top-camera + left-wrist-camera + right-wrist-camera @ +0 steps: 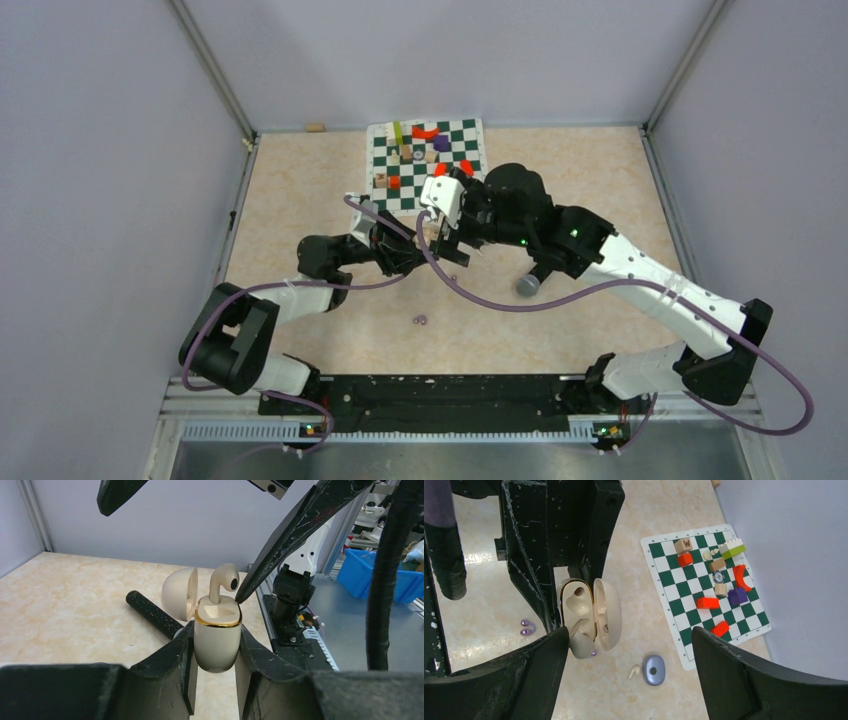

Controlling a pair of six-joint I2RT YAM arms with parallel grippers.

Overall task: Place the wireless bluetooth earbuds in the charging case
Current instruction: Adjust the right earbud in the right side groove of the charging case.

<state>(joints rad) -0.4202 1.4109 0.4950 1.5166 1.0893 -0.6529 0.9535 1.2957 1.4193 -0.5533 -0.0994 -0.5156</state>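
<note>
I find the case [216, 640] cream with a gold rim, held upright off the table between the left gripper [215, 652] fingers. Its lid [179, 592] is swung fully open to one side. One cream earbud [222, 580] stands stem-down in the case, its head well above the rim, not fully seated. A second earbud [634, 671], also cream, lies loose on the table. I also note a tiny purple pair [527, 628] of rounded pieces, touching, on the table.

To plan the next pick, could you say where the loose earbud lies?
The loose earbud lies on the table, right wrist view, beside the blue-grey oval.
</note>
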